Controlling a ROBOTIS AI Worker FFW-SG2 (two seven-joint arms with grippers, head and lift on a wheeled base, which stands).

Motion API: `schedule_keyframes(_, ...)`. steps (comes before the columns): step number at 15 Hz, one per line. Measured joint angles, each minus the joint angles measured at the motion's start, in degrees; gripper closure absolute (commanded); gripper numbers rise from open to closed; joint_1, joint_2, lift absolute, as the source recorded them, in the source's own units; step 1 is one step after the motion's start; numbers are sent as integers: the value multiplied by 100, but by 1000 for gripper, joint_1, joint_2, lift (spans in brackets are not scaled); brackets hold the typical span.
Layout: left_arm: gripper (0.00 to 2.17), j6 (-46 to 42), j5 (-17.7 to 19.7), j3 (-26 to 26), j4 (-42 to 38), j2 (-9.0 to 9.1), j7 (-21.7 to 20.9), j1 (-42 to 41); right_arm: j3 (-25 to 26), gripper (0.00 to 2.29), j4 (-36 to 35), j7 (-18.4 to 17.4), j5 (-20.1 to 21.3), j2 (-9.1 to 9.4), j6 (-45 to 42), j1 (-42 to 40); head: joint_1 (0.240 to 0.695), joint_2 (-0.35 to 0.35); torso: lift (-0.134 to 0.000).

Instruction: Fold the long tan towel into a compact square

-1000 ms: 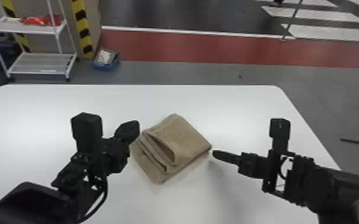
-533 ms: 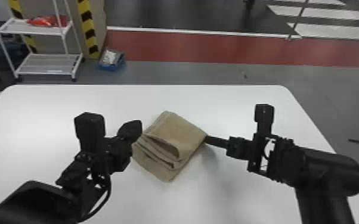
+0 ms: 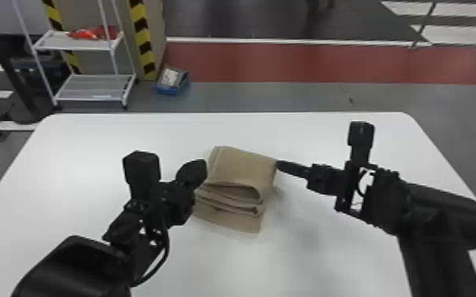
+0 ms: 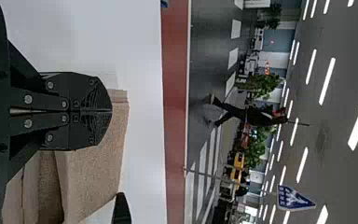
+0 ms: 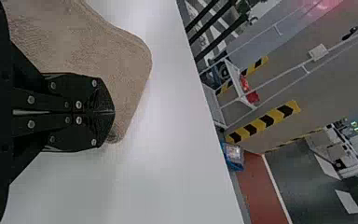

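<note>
Tan towel [image 3: 242, 170] lies layered on the table [image 3: 91, 142], left gripper [image 3: 201, 168] and right gripper [image 3: 280, 165] at opposite sides, both narrow, fingertips together; an uneven push could skew its loose layers

**Left end effector [image 3: 198, 170], fingers together, before the tan towel [image 4: 98, 172]**

Its two flat black fingers [image 4: 86, 95] meet along a thin seam, partly hiding the towel, which lies in layered folds on the white table [image 4: 142, 140]. The dark tip of the right end effector [image 3: 280, 165] shows just beside the towel's edge. Beyond are a red floor strip [image 4: 176, 93], green plants [image 4: 263, 85], a blue-and-white sign [image 4: 292, 199] and ceiling lights [image 4: 327, 80].
</note>
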State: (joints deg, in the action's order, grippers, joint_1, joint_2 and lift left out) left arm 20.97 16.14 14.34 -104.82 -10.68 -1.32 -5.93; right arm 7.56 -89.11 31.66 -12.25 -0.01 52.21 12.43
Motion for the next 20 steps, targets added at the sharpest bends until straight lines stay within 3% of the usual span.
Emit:
schedule_keyframes(2,2067,-223,7,-64,174,2,8,4,610,1862,-555,390,-345,-111,121,-507,695,-39,-123)
schedule_keyframes(6,2067,-635,-32,-203,543,-7,53,18,2094,1862,-1314,836,-1341,-554,30,-1619,695,-151,-123)
schedule_keyframes(9,2067,-676,-81,-415,854,-26,40,17,3018,1862,-1363,1334,-1547,-583,-16,-2011,695,-215,-123)
schedule_keyframes(11,2067,-677,-90,-468,975,-45,2,-6,3357,1862,-1363,1481,-1661,-579,-21,-2172,695,-233,-123)
schedule_keyframes(14,2067,-497,-82,-479,871,-55,-128,-166,3505,1862,-1366,1503,-1752,-570,-4,-2237,695,-262,-123)
schedule_keyframes(20,2067,377,-44,-434,-53,-48,-390,-753,3172,1862,-1379,1443,-1755,-545,29,-2146,695,-278,-123)
